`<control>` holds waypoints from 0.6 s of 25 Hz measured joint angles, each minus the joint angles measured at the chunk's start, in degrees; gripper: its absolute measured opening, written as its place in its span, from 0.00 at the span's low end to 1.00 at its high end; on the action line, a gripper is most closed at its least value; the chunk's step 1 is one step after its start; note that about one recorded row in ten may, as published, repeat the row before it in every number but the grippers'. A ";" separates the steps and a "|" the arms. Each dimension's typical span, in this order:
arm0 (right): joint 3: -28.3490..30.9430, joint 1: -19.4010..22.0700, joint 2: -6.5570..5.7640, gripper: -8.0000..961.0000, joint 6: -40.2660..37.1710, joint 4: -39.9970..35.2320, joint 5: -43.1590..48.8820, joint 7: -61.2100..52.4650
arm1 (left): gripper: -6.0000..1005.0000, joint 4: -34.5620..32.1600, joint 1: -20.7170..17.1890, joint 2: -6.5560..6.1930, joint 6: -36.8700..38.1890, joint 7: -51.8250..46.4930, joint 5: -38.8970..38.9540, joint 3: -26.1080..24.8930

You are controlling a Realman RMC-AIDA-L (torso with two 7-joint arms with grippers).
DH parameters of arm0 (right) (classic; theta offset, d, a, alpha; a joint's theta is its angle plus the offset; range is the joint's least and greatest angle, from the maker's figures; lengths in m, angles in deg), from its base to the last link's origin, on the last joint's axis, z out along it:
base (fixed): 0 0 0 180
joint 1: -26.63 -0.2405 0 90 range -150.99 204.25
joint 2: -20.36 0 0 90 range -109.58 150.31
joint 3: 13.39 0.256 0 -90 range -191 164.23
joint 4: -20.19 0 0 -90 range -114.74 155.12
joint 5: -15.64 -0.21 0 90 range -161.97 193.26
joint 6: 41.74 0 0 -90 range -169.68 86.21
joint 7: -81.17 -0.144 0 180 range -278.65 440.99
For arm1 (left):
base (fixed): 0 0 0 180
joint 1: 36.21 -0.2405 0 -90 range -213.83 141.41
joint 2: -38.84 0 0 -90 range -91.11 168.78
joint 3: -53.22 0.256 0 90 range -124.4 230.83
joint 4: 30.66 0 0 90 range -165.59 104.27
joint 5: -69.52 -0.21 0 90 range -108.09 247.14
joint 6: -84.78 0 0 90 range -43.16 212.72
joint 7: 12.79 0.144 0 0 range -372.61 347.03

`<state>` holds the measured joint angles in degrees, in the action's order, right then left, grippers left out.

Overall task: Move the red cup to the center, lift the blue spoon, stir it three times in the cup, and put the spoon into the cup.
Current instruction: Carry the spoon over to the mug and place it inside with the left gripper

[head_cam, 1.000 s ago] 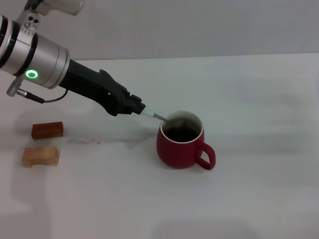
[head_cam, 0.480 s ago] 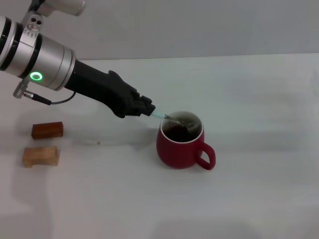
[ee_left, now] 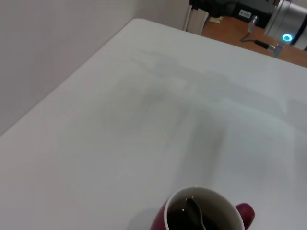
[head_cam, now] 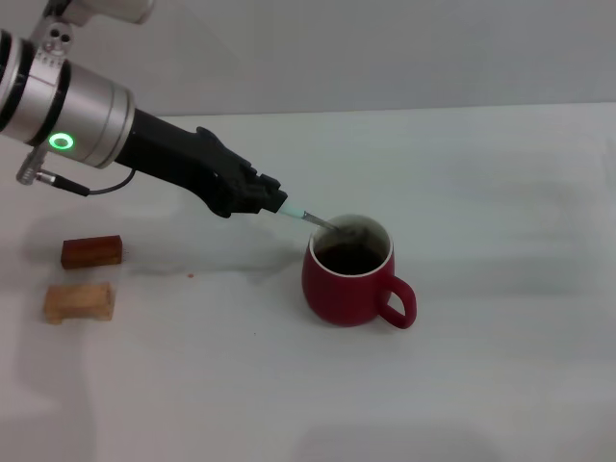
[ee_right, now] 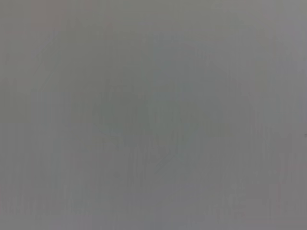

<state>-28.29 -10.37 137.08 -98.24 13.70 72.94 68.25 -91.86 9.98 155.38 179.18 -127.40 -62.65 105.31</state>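
The red cup (head_cam: 352, 282) stands near the middle of the white table, its handle toward the front right and dark liquid inside. My left gripper (head_cam: 273, 204) hovers just left of the cup's rim, shut on the pale blue handle of the blue spoon (head_cam: 314, 221). The spoon slants down over the rim, its metal bowl in the liquid. In the left wrist view the red cup (ee_left: 204, 216) shows from above with the blue spoon's bowl (ee_left: 194, 211) dipped in it. My right gripper is out of view; the right wrist view shows only plain grey.
Two small wooden blocks lie at the left of the table: a reddish-brown one (head_cam: 91, 251) and a lighter one (head_cam: 78, 301) in front of it. A thin cable (head_cam: 87, 190) hangs under the left arm.
My left gripper swung right and slightly down, then came back left and up, moving the spoon around inside the cup. The cup stayed where it was.
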 joint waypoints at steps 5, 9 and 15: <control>-0.22 0.00 0.01 0.53 0.05 -0.01 0.00 0.00 | 0.14 -0.54 -0.54 0.14 3.28 0.53 1.55 -1.01; -0.44 -0.20 0.01 0.53 0.22 -0.02 0.00 0.00 | 0.14 -0.47 -0.42 0.79 4.70 1.33 2.93 -0.55; -0.58 -0.35 0.00 0.53 0.33 -0.02 0.08 0.00 | 0.14 0.10 0.19 1.18 3.20 1.79 2.99 0.09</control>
<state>-28.87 -10.73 137.08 -97.92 13.69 73.02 68.25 -91.76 10.17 156.55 182.38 -125.61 -59.66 105.39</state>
